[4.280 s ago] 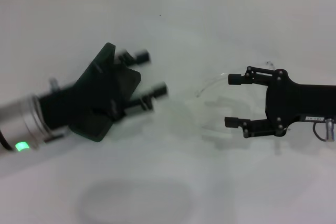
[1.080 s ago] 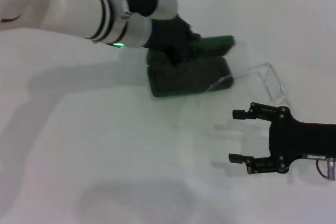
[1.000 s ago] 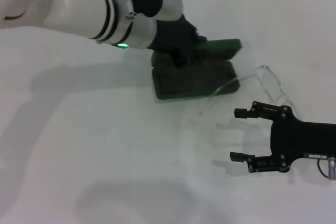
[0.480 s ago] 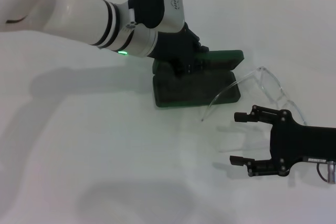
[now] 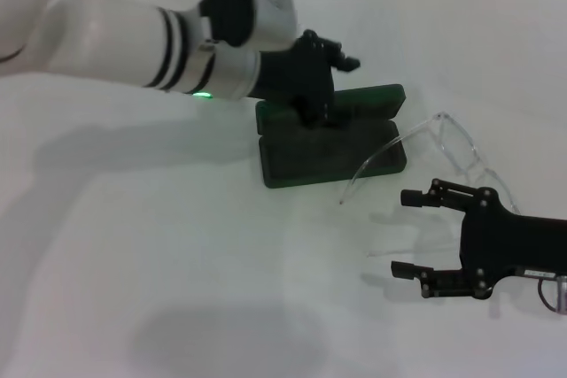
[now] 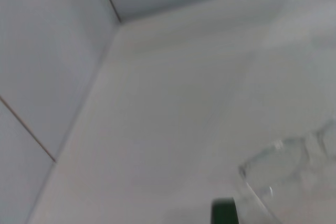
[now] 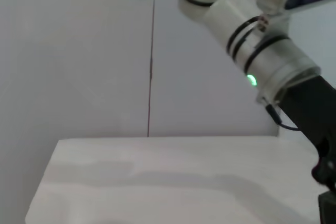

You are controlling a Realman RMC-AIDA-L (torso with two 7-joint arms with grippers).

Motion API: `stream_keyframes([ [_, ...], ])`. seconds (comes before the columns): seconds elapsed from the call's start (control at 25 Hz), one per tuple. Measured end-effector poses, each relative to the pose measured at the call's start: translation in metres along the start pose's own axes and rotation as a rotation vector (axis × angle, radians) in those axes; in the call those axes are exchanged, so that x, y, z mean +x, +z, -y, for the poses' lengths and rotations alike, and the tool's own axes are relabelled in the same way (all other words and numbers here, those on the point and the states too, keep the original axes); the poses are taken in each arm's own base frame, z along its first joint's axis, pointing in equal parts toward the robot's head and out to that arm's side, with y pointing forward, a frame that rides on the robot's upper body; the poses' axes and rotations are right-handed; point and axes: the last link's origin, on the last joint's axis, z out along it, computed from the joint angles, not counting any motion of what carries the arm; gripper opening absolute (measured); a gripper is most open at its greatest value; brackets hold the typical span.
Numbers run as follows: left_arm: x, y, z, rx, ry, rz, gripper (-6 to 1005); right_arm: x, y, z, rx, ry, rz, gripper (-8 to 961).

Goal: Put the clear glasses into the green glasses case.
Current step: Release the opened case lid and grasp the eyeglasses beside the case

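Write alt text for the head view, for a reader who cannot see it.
The left gripper sits over the open green glasses case on a white table. The clear glasses lie beside it, with the open right gripper nearby.

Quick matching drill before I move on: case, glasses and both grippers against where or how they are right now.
Column one:
1. green glasses case
2. clear glasses
3. left gripper
4. right gripper

Column two:
A. fingers open, holding nothing, near side of the table
B. lying open on the table, lid raised at the back
C. over the back edge of the case, at the lid
D. lying beside the case, one arm reaching over its corner

Pairs: 1-B, 2-D, 3-C, 4-A
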Motion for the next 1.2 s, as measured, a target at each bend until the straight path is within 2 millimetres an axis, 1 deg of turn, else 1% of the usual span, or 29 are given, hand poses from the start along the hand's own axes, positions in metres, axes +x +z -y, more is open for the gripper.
stream_keyframes([
  [0.12,0.001,-0.018,-0.008,0.046,-0.013,-0.123,522,-0.011,-0.001,0.004,0.001,0.041,0.046,825],
  [0.2,-0.004,-0.029,-0.016,0.073,-0.036,-0.176,594,-0.026,-0.005,0.013,-0.021,0.1,0.062,825],
  [0.24,-0.005,-0.032,-0.017,0.08,-0.046,-0.187,594,-0.033,-0.007,0.018,-0.036,0.126,0.053,825],
  [0.32,-0.015,-0.044,-0.026,0.115,-0.104,-0.23,594,-0.049,-0.013,0.029,-0.046,0.19,0.012,825],
  [0.4,-0.028,-0.052,-0.035,0.146,-0.149,-0.266,594,-0.065,-0.019,0.041,-0.012,0.238,-0.061,825],
  [0.52,-0.046,-0.06,-0.049,0.186,-0.204,-0.309,593,-0.084,-0.026,0.053,0.08,0.289,-0.21,825],
  [0.68,-0.061,-0.064,-0.064,0.198,-0.245,-0.344,593,-0.117,-0.031,0.065,0.219,0.335,-0.446,825],
  [0.72,-0.063,-0.064,-0.066,0.196,-0.249,-0.349,593,-0.125,-0.03,0.068,0.24,0.351,-0.497,825],
  [0.76,-0.065,-0.064,-0.069,0.193,-0.253,-0.354,593,-0.125,-0.03,0.068,0.24,0.351,-0.497,825],
  [0.8,-0.068,-0.065,-0.071,0.191,-0.26,-0.36,593,-0.134,-0.027,0.075,0.292,0.397,-0.592,825],
  [0.88,-0.071,-0.067,-0.073,0.185,-0.27,-0.371,592,-0.137,-0.023,0.082,0.341,0.42,-0.654,825],
  [0.92,-0.073,-0.067,-0.073,0.18,-0.274,-0.378,592,-0.136,-0.022,0.086,0.378,0.44,-0.7,825],
  [1.04,-0.075,-0.067,-0.074,0.175,-0.283,-0.39,592,-0.13,-0.017,0.089,0.433,0.467,-0.774,826],
  [1.2,-0.079,-0.067,-0.074,0.175,-0.291,-0.391,592,-0.118,-0.004,0.09,0.436,0.457,-0.832,826],
])
